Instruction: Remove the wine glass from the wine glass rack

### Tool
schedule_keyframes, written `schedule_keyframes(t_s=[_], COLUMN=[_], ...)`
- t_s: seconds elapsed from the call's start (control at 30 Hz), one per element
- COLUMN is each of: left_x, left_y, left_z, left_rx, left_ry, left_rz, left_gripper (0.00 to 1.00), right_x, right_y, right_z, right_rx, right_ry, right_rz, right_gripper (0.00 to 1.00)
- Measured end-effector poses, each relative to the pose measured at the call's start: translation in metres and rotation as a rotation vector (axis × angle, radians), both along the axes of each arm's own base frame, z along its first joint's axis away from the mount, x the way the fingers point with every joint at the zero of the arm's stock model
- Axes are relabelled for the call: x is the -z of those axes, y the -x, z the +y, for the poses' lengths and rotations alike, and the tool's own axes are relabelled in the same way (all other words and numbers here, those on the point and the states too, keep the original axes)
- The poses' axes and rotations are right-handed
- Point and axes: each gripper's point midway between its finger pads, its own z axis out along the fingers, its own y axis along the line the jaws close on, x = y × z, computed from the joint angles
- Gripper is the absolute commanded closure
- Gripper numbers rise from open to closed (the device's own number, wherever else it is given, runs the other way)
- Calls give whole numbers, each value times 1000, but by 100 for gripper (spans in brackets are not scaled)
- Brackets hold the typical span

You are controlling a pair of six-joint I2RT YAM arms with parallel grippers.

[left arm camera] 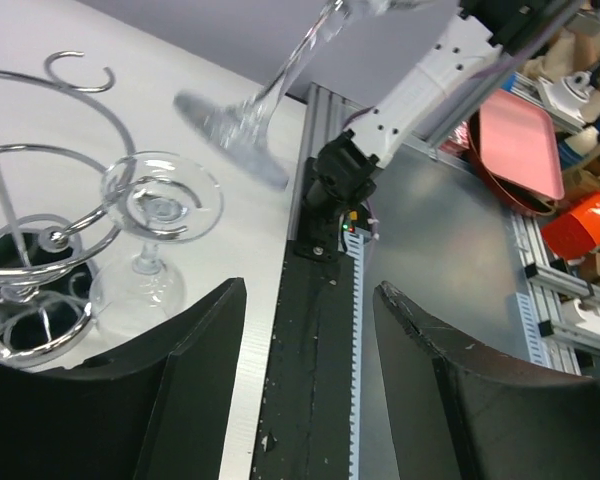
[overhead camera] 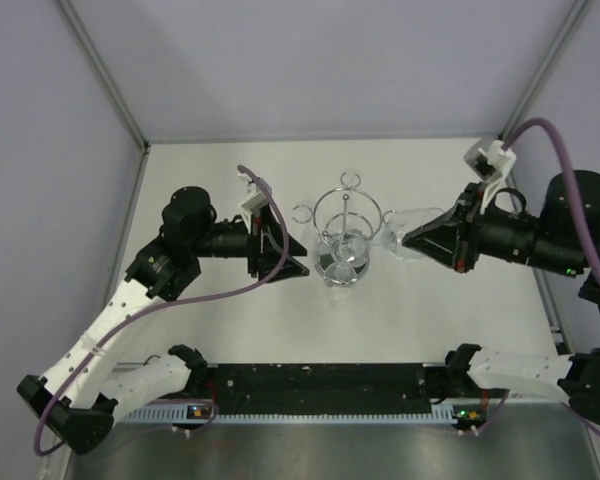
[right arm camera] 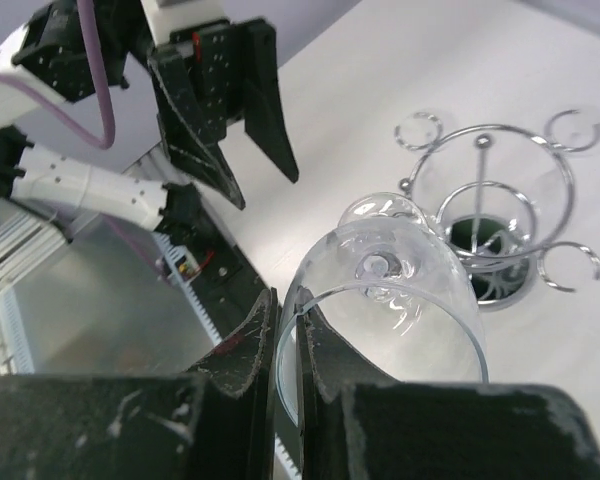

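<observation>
**Editor:** What did the wine glass rack (overhead camera: 348, 200) carry?

**Photographer:** The chrome stand stood mid-desk (overhead camera: 430, 310) with one glass at it. That second glass (left arm camera: 165, 205) was foot up and bowl down, against the hoop on the rack's near side. I could not tell which loop bore it, or whether its bowl met the desk.

**Editor:** And the wine glass (right arm camera: 400, 300) itself?

**Photographer:** It was off the rack and in the air, just to the right of the hoop. It was tipped over, with the foot pointing left toward the stand and the rim to the right. The right wrist view looked straight down the bowl, which showed only clear glass through to the stem and foot. Whether the foot brushed the wire was too close to tell.

**Editor:** What had hold of it?

**Photographer:** The right hand (right arm camera: 288, 312) did. Its two dark fingers (right arm camera: 265, 345) were pressed nearly together, with the thin wall of the bowl's rim pinched between them. It touched nothing else.

**Editor:** And the other hand?

**Photographer:** The left hand (left arm camera: 308, 290) hung just left of the rack, pointing at it, with its fingers spread well apart. Between them showed only the black rail and the metal edge at the near side of the desk. It held nothing and stood apart from the rack and from both glasses.
</observation>
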Motion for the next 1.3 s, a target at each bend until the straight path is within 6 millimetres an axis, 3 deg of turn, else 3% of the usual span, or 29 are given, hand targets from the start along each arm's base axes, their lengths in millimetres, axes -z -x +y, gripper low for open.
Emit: schedule_keyframes(t_s=[0.17,0.33,0.43,0.57,0.77,0.97,1.13,1.3], left_x=[17,28,33,43,53,56,61,63], left_y=[-21,-29,-33,-38,-41,-39,-39,-39], left_z=[-2,0,1,3,5,8,8,8], left_rx=[-101,-144,-171,-200,-225,-234,-234,-236], left_ry=[-49,-80,-93,-117,-142,-143,-149,-153], left_rz=[28,37,36,41,56,54,63,71], left_gripper=[41,41,41,41,41,41,41,41], right_x=[-32,-60,-63,-52,-4,48,89,137], right_y=[-16,-44,-71,-121,-227,-305,-358,-390], right_z=[-29,-38,-37,-35,-41,-39,-36,-43], right_rx=[168,310,408,555,760,813,808,820], right_ry=[-38,-40,10,112,226,251,213,232], right_rz=[-91,-167,-201,-198,-75,60,174,280], right_gripper=[100,100,100,100,100,100,100,100])
